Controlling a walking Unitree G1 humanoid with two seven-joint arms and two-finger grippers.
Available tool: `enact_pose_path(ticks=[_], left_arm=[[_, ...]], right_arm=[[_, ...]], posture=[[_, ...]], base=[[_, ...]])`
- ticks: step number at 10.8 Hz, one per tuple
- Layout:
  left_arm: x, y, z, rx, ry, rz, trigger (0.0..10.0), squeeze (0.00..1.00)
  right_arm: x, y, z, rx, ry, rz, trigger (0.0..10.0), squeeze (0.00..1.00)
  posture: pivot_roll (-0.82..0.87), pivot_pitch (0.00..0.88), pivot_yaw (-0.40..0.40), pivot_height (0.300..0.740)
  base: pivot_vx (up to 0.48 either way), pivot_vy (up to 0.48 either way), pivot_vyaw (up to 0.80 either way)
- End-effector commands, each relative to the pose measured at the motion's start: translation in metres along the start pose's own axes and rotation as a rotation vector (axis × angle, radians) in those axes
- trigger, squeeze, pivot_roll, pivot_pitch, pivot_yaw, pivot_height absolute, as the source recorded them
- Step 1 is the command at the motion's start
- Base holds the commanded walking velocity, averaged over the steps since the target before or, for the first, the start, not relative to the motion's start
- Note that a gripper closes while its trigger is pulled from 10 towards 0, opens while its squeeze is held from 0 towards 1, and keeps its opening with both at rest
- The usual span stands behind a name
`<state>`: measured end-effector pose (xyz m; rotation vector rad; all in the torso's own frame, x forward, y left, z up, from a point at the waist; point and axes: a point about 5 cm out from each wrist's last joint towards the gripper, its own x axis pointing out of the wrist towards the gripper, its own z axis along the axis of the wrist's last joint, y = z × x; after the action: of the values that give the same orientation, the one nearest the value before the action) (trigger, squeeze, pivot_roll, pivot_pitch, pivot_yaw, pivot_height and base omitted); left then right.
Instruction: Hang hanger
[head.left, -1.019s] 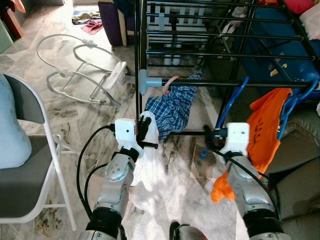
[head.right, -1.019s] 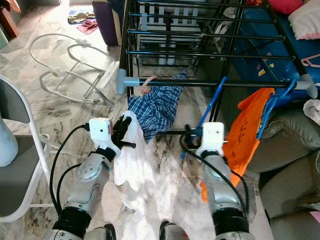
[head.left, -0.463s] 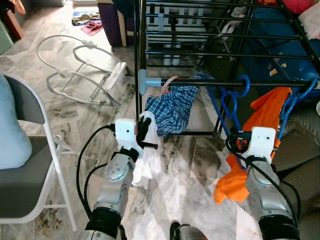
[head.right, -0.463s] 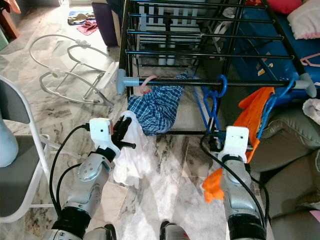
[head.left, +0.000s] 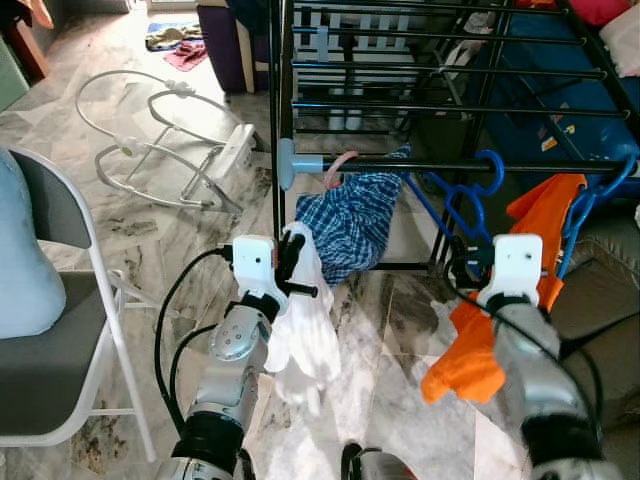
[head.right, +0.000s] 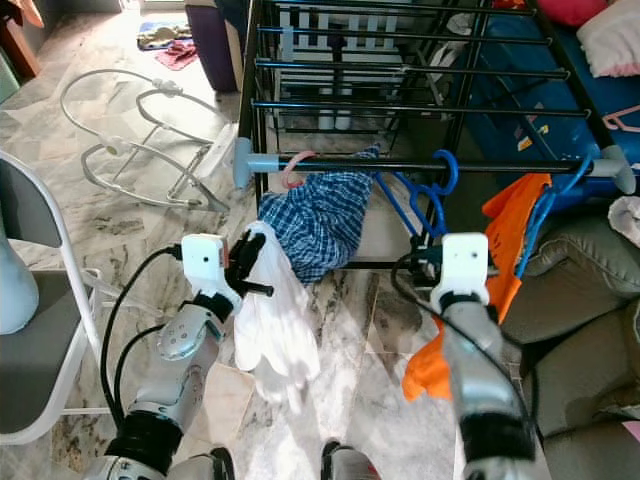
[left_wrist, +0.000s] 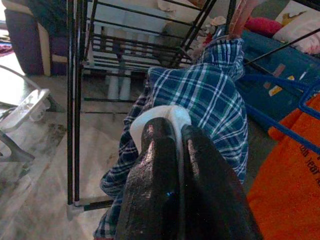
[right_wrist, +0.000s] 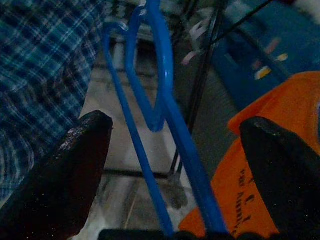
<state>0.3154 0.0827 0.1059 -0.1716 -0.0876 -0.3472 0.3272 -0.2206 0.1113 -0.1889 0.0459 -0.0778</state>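
1. The left gripper (head.left: 291, 262) is closest to me. Its two black fingers are squeezed tight on a white cloth (head.left: 305, 335), which hangs down limp toward the floor. I think it is held up like that so it stays off the ground until its turn.

2. The right gripper (head.right: 428, 262) sits just below the front bar of the drying rack (head.left: 284, 110). Its fingers are spread wide apart, with the blue hanger (right_wrist: 160, 107) between them, and they are not pinching it. The hook of the hanger is looped over the bar, so the hanger looks hung already.

3. On the same bar, a checked shirt (head.left: 350, 215) droops on the robot's left of the hanger. An orange shirt (head.left: 480, 320) hangs on another blue hanger on its right, touching the right arm.

4. The floor (head.left: 150, 235) is shiny grey marble with dark streaks.

5. A folding chair (head.left: 60, 330) stands on the left, close by.

6. Farther back, a white baby bouncer frame (head.left: 160, 140) lies on the floor, and a grey sofa (head.right: 590, 320) is on the right.
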Motion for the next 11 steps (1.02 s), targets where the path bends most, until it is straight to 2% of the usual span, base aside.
enact_pose_path(ticks=[1, 3, 5, 7, 9, 11], left_arm=[[0.001, -0.003, 0.003, 0.01, -0.011, -0.017, 10.0, 0.0], [0.002, -0.002, 0.003, 0.011, -0.008, -0.015, 10.0, 0.0], [0.002, -0.004, 0.003, 0.01, -0.004, -0.019, 10.0, 0.0], [0.002, -0.004, 0.003, 0.016, -0.001, -0.021, 10.0, 0.0], [0.003, -0.002, 0.003, 0.019, -0.001, -0.015, 10.0, 0.0], [0.002, -0.002, 0.002, 0.022, 0.005, -0.018, 10.0, 0.0]], right_arm=[[0.001, -0.003, -0.003, -0.001, 0.03, 0.017, 8.1, 0.0], [0.006, -0.025, -0.003, -0.026, 0.078, 0.026, 0.0, 0.0], [0.01, -0.027, 0.003, -0.026, 0.071, 0.063, 0.0, 0.0], [0.015, -0.018, 0.01, -0.008, 0.054, 0.126, 0.0, 0.0], [0.015, -0.014, 0.01, -0.006, 0.062, 0.156, 0.0, 0.0], [0.015, -0.017, 0.007, 0.029, 0.08, 0.152, 0.0, 0.0]], posture=[[-0.15, 0.181, -0.026, 0.74], [-0.15, 0.183, -0.028, 0.74], [-0.15, 0.183, -0.029, 0.74], [-0.15, 0.181, -0.028, 0.74], [-0.14, 0.176, -0.029, 0.74], [-0.14, 0.179, -0.027, 0.74]], base=[[0.0, 0.0, 0.0], [0.0, 0.0, 0.0], [0.0, 0.0, 0.0], [0.0, 0.0, 0.0], [0.0, 0.0, 0.0], [0.0, 0.0, 0.0]])
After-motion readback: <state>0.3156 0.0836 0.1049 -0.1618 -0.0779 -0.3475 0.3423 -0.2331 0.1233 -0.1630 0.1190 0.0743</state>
